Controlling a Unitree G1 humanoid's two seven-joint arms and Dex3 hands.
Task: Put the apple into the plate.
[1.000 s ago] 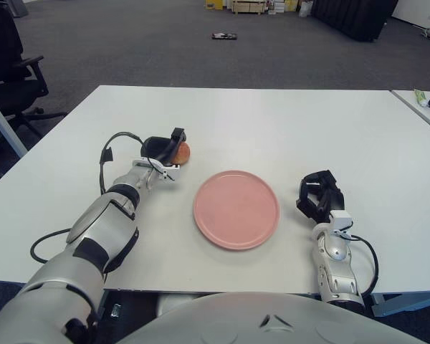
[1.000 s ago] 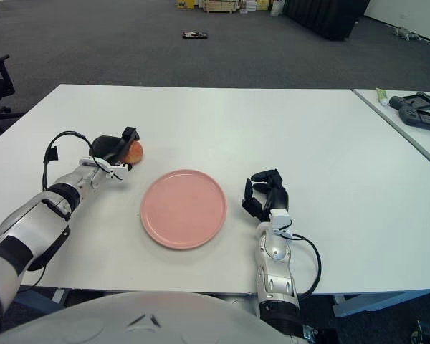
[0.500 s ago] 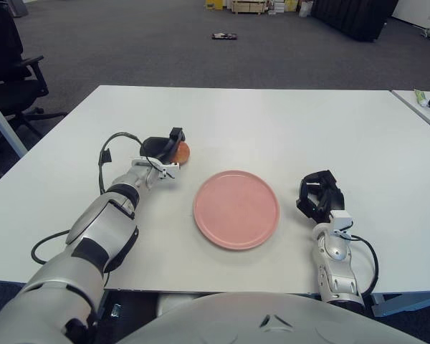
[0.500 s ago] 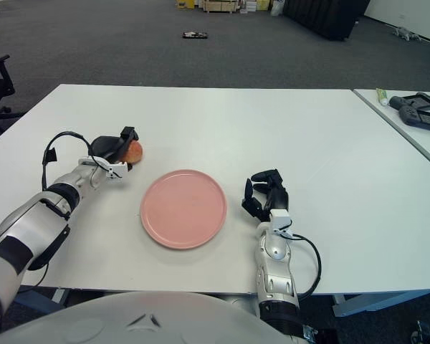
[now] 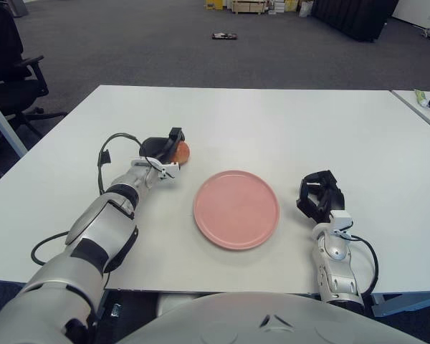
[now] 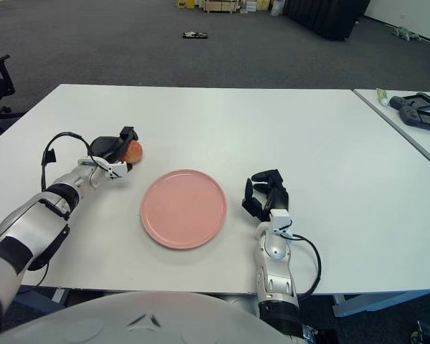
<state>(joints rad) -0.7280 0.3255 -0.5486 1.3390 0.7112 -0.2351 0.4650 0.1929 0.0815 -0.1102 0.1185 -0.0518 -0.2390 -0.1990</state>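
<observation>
Now the left hand [image 5: 163, 149] grips the apple [image 5: 181, 151] left of the plate [image 5: 236, 208], while the right hand [image 5: 319, 195], curled and empty, shows right of it.

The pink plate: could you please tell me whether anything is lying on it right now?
Nothing lies on the pink plate. The apple is off to its left, gripped by the left robot hand, which covers part of it. The right robot hand shows right of the plate.

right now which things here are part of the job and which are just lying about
Job:
- apple, gripped by the left hand
- pink plate, nothing on it

Lying about:
- right hand, idle to the plate's right
- office chair
- controller on the side table
</observation>
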